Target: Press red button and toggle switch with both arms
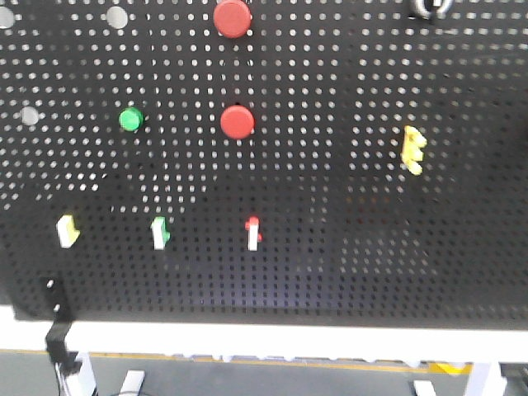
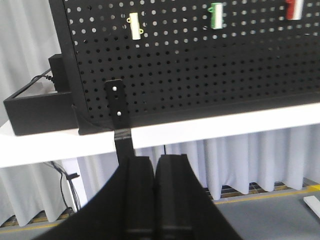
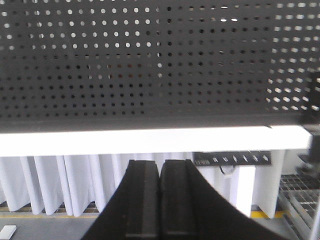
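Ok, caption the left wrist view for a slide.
Shut left end effector below black pegboard with yellow switch, green switch, red switch.

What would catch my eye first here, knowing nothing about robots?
A black perforated board fills the front view, with an upper red button and a lower red button near top centre and a green button left of them. Lower down sit a yellow switch, a green switch and a red switch. The left end effector and right end effector are shut, facing the board.
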### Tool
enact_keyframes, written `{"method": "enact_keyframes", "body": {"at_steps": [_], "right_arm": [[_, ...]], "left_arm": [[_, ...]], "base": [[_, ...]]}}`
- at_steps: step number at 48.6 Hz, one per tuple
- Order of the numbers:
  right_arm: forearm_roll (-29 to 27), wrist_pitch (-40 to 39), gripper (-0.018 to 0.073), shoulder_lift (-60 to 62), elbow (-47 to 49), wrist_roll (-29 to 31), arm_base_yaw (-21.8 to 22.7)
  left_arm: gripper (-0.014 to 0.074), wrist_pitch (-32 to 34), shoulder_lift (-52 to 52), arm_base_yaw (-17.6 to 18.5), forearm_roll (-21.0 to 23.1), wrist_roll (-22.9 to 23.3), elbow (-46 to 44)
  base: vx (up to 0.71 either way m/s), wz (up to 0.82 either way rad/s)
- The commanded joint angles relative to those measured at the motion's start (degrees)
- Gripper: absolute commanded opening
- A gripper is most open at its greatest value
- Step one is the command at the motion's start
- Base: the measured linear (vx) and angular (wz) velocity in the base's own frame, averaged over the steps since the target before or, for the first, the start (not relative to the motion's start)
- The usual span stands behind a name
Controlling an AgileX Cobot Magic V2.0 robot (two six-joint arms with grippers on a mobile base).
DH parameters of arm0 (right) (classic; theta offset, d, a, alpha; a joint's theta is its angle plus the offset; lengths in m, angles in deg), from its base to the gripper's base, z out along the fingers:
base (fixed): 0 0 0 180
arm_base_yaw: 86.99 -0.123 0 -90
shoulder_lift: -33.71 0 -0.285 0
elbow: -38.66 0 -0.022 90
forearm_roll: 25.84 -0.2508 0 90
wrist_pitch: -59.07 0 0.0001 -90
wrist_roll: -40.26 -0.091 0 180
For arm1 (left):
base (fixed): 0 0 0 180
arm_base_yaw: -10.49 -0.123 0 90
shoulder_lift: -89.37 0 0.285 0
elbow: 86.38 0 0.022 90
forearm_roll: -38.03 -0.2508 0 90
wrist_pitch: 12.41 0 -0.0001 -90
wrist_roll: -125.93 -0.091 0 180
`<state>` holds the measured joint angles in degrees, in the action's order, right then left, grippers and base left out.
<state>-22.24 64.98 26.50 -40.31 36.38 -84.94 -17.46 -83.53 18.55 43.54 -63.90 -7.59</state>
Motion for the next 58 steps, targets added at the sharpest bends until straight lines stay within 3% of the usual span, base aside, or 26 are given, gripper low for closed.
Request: {"method": "enact_keyframes", "body": {"at_steps": [1, 47, 55, 58], "right_arm": [[0.11, -4.85, -0.0003, 1.01, -0.63, 0.28, 0.32], [0.11, -5.56, -0.0003, 1.01, -0.63, 0.28, 0.32], [0.05, -12.92, -0.0003, 1.01, -0.57, 0.28, 0.32], [0.05, -15.8, -0.0003, 1.01, -0.57, 0.28, 0.32]], "left_arm": [[0.0001, 4.7, -0.23, -0.04, 0.16, 0.48, 1.94], [0.0001, 5.37, -0.23, -0.04, 0.16, 0.45, 1.94], [0.0001, 9.95, -0.23, -0.04, 0.2, 0.45, 1.67], [0.0001, 12.09, -0.23, -0.04, 1.08, 2.39, 0.94]], "base": [[0.26, 0.02], [0.05, 0.0], [0.0, 0.0], [0.0, 0.0]]}}
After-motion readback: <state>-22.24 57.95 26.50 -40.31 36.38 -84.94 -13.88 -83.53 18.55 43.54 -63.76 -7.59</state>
